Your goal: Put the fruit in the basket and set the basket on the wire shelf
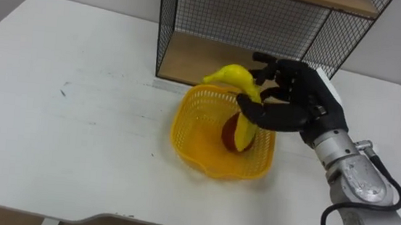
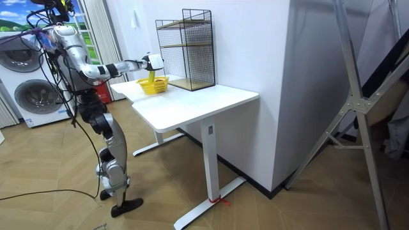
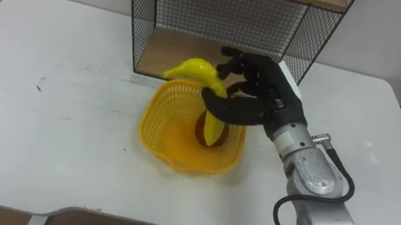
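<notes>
Right hand [image 1: 289, 98] grips the banana [image 1: 231, 75], lower end inside the yellow basket [image 1: 200, 155] beside a red fruit [image 1: 227, 135] on the bench [image 1: 76, 116]. We judge loading nearly done; next we release, then lift the basket onto the wire shelf [image 1: 216, 12].

One yellow basket [image 1: 214, 165] is counted on one white table [image 1: 60, 137]. Two pieces of fruit are recorded: one banana [image 1: 234, 77] and one dark red fruit [image 1: 227, 138], the latter partly hidden. One wire shelf [image 1: 216, 19] is noted. One robot hand, the right hand [image 1: 296, 99], is seen. Two washing machines [image 2: 29, 96] are counted in the room view.
</notes>
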Tool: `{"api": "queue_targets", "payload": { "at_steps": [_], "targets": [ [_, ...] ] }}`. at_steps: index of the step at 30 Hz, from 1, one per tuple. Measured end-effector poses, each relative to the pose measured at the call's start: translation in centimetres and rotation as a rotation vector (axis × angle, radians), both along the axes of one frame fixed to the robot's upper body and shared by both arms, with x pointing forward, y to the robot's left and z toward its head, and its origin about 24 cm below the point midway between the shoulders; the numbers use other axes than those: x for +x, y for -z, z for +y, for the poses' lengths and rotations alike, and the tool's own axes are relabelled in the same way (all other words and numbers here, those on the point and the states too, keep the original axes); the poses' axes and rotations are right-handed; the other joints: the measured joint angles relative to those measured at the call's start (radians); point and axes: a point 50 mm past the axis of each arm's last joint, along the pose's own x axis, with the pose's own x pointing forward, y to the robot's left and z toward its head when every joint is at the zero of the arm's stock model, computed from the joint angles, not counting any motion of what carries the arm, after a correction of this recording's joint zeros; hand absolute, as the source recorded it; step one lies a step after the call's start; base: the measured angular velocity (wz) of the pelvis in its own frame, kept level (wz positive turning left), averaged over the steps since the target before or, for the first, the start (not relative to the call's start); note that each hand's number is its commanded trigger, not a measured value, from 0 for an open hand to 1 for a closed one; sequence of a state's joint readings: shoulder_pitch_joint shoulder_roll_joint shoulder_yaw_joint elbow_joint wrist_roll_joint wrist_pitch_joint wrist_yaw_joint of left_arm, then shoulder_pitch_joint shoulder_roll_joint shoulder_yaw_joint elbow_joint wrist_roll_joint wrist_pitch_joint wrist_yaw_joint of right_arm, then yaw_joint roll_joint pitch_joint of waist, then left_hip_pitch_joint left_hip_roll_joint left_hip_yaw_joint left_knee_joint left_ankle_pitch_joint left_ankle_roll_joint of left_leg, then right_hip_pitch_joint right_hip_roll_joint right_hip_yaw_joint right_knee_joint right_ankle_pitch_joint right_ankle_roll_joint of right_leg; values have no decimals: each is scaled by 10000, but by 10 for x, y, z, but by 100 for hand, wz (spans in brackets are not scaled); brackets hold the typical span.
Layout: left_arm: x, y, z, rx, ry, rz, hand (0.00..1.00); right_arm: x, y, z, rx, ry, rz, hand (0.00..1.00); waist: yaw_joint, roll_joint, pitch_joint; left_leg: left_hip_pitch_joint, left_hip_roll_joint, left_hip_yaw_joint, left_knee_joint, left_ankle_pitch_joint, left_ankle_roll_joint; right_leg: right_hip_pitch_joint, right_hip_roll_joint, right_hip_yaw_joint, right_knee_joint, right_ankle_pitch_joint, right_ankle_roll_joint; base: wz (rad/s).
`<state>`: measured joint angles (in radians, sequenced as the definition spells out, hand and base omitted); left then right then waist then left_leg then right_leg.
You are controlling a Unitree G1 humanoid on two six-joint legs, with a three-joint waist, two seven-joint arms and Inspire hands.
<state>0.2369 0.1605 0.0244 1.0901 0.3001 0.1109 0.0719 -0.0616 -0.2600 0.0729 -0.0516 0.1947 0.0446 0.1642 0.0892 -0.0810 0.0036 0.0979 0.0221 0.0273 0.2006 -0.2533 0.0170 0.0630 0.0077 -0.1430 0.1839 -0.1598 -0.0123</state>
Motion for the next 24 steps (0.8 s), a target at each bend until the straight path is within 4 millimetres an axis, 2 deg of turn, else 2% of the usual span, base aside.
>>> {"api": "queue_targets", "payload": {
  "at_steps": [4, 11, 17, 24],
  "targets": [
    [1, 0, 1, -59, -50, -23, 0, -1, 2, 6, -122, -276, 82, 0, -9, 84, 2, 0, 1, 0, 3, 0, 0, 1, -1, 4, -2, 0, 0, 0],
    [-2, 0, 1, -102, -236, 15, 0, -1, 3, 6, -128, -245, 115, 0, -14, 295, -30, 13, -1, -2, 38, 0, 0, 29, -7, 15, -4, 0, 0, 0],
    [-10, 1, 1, -69, -309, 274, 0, -2, 4, 5, -307, -201, 120, 0, -21, 376, -12, 11, 0, -3, 31, 0, 0, 34, -5, 17, 7, 1, -1, 0],
    [-11, 1, 1, -68, -334, 293, 0, -2, 5, 5, -636, -168, 93, 0, -31, 416, -31, 10, -1, -6, 50, 0, 0, 43, -12, -22, 12, 2, -3, 0]
  ]
}}
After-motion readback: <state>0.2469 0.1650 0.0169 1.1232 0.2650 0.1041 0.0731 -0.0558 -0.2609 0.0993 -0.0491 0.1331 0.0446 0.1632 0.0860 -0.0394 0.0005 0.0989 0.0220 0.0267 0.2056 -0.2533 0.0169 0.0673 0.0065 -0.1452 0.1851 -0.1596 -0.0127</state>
